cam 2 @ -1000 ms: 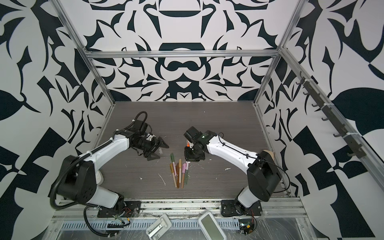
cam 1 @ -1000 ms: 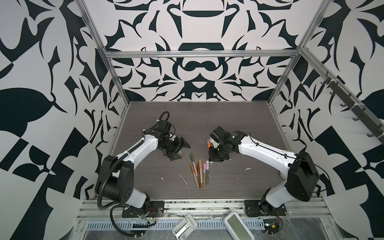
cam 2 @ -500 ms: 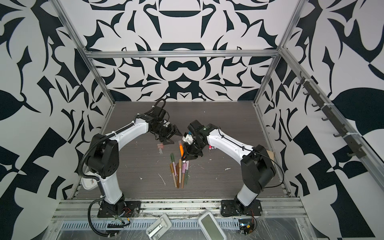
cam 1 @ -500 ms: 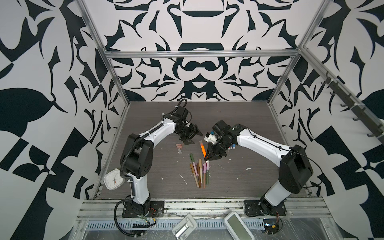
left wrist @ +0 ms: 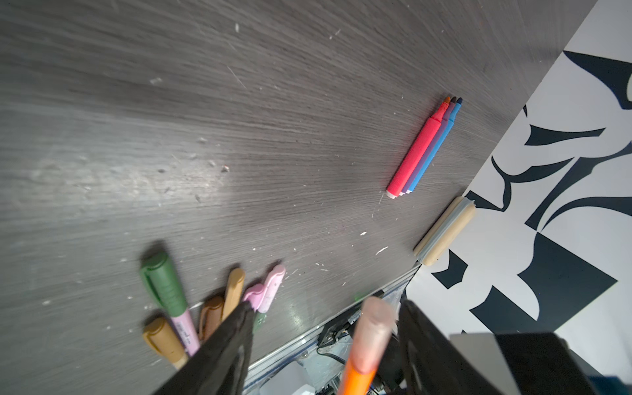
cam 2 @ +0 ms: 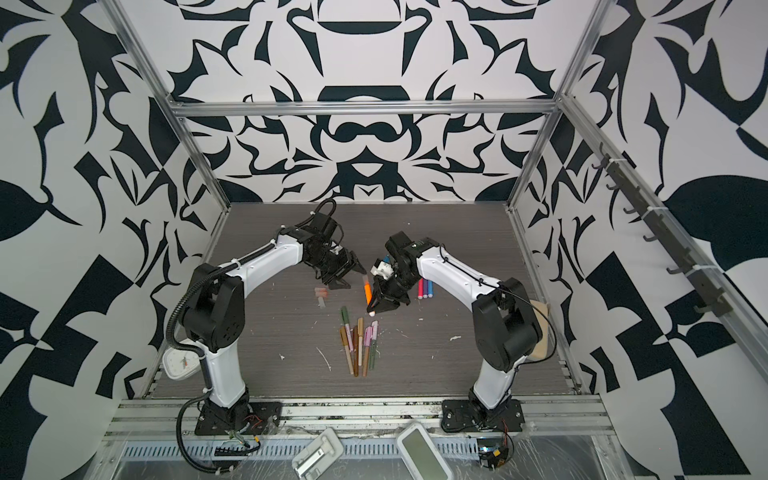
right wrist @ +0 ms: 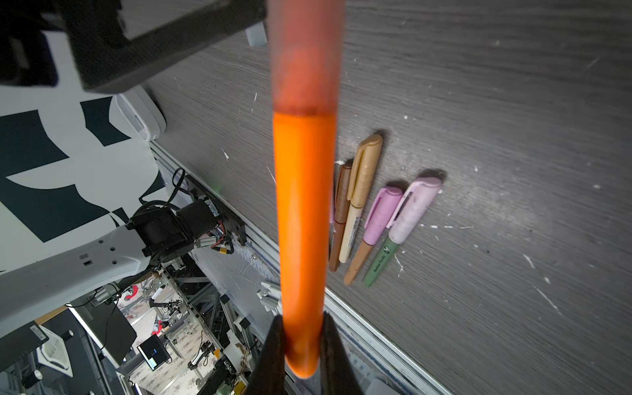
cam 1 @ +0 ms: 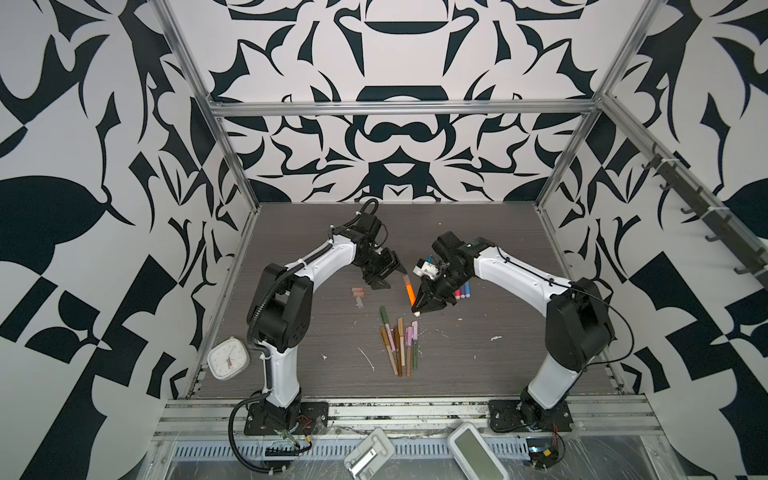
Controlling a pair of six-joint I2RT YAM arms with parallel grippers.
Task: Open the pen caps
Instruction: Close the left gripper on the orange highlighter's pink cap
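Observation:
My right gripper [cam 1: 417, 309] [right wrist: 302, 318] is shut on the tail of an orange pen [cam 1: 409, 291] [cam 2: 367, 293] [right wrist: 302, 205], held above the table. Its translucent peach cap [left wrist: 374, 321] [right wrist: 304, 61] sits on the end and points into my left gripper [cam 1: 394, 277] [cam 2: 352, 277] [left wrist: 326, 307]. That gripper is open, one finger close beside the cap and a gap on the other side. Three loose pen caps [cam 1: 358, 292] [cam 2: 321, 293] lie left of centre. Several capped muted pens [cam 1: 399, 345] [cam 2: 359, 345] [right wrist: 372, 212] lie bunched in front. Three uncapped bright pens [cam 1: 462, 289] [cam 2: 424, 289] [left wrist: 424, 150] lie under the right arm.
A white clock [cam 1: 227, 357] [cam 2: 180, 361] sits at the table's front left corner. A beige and grey roll [left wrist: 444, 231] [cam 2: 540, 328] lies at the right edge. Two white devices [cam 1: 478, 451] [cam 1: 368, 453] rest on the front rail. White flecks dot the tabletop.
The right gripper has raised the orange pen a little higher and tilted its capped end to the left. The left gripper has swung back and right to it, its jaws narrower.

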